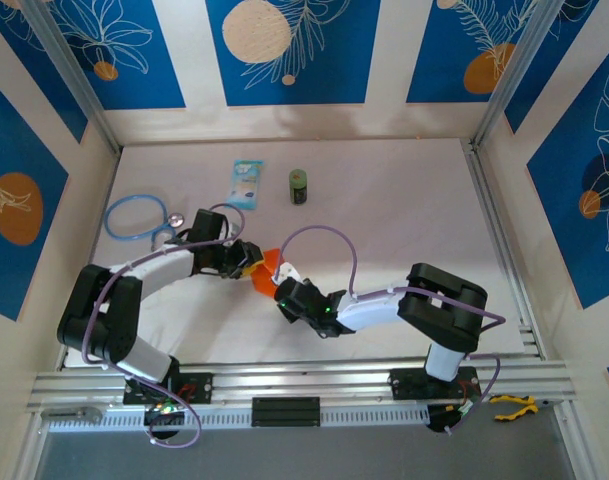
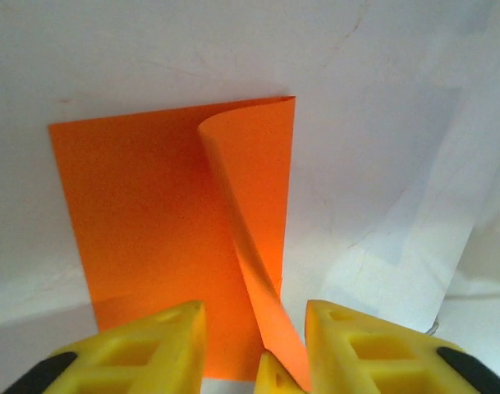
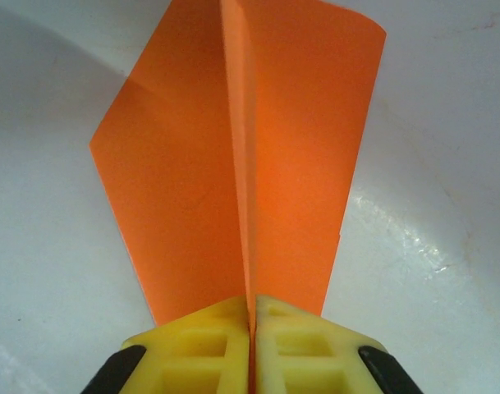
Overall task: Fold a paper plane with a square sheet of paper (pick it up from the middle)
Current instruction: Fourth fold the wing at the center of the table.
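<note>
Right pincer: I clamp the orange sheet at its middle fold, so it stands up.
Left pincer: jaws apart, curled flap between them, ready to press.
Sheet place: middle of the table, between both pincers.

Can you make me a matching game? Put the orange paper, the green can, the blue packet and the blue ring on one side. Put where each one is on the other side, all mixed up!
Things
1. orange paper
2. green can
3. light-blue packet
4. blue ring

Places
A. farthest left of the four
B. pinched between the yellow fingers of the right gripper
C. just left of the can
D. just right of the packet

Pairs: 1-B, 2-D, 3-C, 4-A
</note>
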Tool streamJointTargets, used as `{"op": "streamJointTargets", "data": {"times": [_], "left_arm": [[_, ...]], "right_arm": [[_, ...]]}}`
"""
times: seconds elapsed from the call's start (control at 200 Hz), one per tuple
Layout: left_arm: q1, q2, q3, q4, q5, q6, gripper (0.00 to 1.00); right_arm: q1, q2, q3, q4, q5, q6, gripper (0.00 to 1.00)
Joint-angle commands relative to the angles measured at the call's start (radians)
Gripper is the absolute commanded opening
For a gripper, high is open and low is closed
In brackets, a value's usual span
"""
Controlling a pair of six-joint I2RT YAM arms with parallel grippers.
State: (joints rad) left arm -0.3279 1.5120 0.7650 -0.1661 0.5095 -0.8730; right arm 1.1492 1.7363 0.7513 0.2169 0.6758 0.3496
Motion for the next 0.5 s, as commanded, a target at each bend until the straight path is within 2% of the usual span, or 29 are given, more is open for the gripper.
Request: {"op": "streamJointTargets", "data": {"times": [0.0,0.265,0.495], "left_arm": [[0.014,-0.066,0.033,-0.088,-0.077,0.053,0.48],[0.016,-0.114,0.04,-0.133,-0.115,0.081,0.53],[0.018,-0.102,0.035,-0.111,-0.082,0.082,0.5]], "right_arm": [[-0.004,0.029,0.026,0.007,-0.029,0.073,0.08],[-0.036,0.034,0.007,0.068,-0.151,0.188,0.06],[-0.098,0.03,-0.029,0.145,-0.357,0.284,0.05]]}}
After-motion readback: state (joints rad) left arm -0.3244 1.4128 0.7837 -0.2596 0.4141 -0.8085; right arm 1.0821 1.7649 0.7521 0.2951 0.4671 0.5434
